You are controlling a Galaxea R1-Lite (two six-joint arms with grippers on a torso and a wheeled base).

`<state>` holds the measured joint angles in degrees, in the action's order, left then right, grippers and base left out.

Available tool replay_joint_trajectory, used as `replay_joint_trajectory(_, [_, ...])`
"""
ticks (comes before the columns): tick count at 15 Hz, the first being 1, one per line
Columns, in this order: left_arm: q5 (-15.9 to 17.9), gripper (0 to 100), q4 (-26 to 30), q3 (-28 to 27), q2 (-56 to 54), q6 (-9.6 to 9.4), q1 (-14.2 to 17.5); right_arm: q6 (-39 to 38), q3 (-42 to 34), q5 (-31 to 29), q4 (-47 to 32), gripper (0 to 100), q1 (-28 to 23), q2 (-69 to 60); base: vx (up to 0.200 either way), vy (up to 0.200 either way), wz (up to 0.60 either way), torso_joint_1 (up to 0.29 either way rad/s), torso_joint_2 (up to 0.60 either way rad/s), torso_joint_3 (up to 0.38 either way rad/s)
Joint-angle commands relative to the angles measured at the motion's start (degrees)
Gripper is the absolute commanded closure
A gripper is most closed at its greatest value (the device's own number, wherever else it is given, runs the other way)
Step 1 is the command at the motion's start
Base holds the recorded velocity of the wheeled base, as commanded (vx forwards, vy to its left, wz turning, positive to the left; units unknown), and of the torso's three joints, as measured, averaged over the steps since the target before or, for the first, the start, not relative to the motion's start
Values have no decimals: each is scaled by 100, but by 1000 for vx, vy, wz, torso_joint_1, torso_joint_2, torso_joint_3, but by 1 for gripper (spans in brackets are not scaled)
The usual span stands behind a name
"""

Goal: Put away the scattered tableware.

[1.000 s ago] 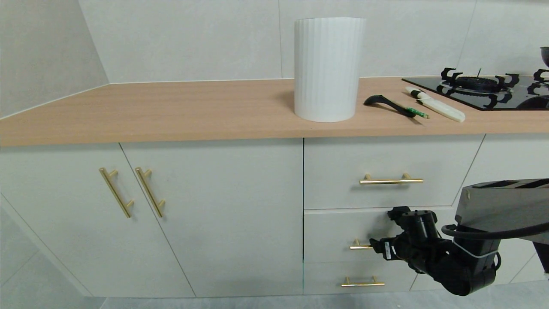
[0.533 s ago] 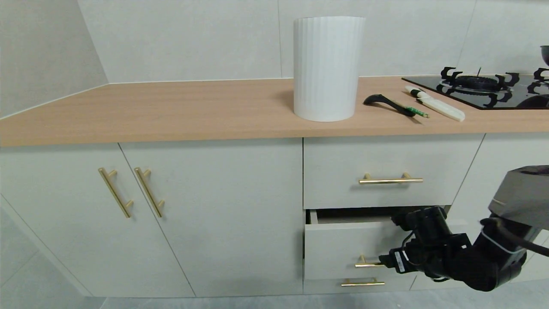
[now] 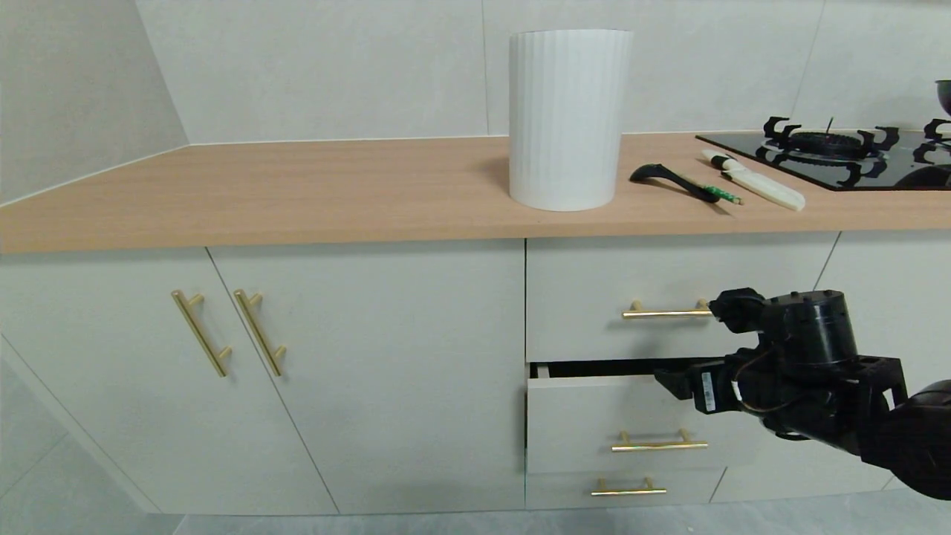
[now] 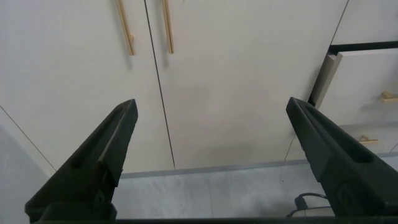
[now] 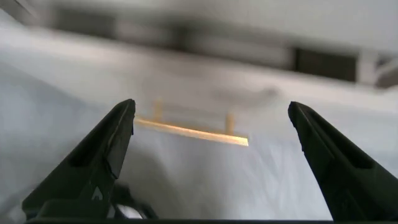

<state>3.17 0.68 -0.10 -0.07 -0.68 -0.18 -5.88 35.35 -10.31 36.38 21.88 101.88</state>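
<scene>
On the wooden counter [image 3: 297, 193] lie a black spoon with a green handle [image 3: 683, 182] and a white knife [image 3: 754, 180], to the right of a tall white ribbed container [image 3: 568, 119]. Below them the middle drawer [image 3: 594, 416] stands slightly pulled out, with a dark gap above its front. My right gripper [image 3: 702, 343] hangs open in front of the drawers, between the top handle [image 3: 666, 313] and the middle handle [image 3: 657, 444], touching neither. A gold handle [image 5: 193, 129] lies beyond the open right gripper [image 5: 211, 162] in the right wrist view. My left gripper [image 4: 214, 162] is open, low before the cabinet doors [image 4: 205, 93].
A black gas hob [image 3: 839, 152] occupies the counter's right end. Two cabinet doors with gold handles [image 3: 223, 331] sit left of the drawers. A bottom drawer handle [image 3: 628, 489] shows near the floor. The pulled-out drawer's edge [image 4: 323, 78] juts into the left wrist view.
My right gripper pulled the middle drawer out by its handle, then let go and rose to between the top and middle drawers. The tableware has not moved.
</scene>
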Motion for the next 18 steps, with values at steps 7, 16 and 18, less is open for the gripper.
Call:
replay_joint_trajectory(7, [-1, 0, 2, 1, 7, -2, 1, -116, -2, -401, 1328, 0, -9, 1326, 0, 0, 0, 0, 0, 0])
replay_joint_trajectory(16, [-1, 0, 2, 1, 7, -2, 1, -344, 341, -814, 2154, 0, -26, 2082, 0, 0, 0, 0, 0, 0])
replay_joint_trajectory(18, [-1, 0, -7, 1, 7, -2, 1, -344, 323, -823, 2119, 0, -35, 2091, 0, 0, 0, 0, 0, 0])
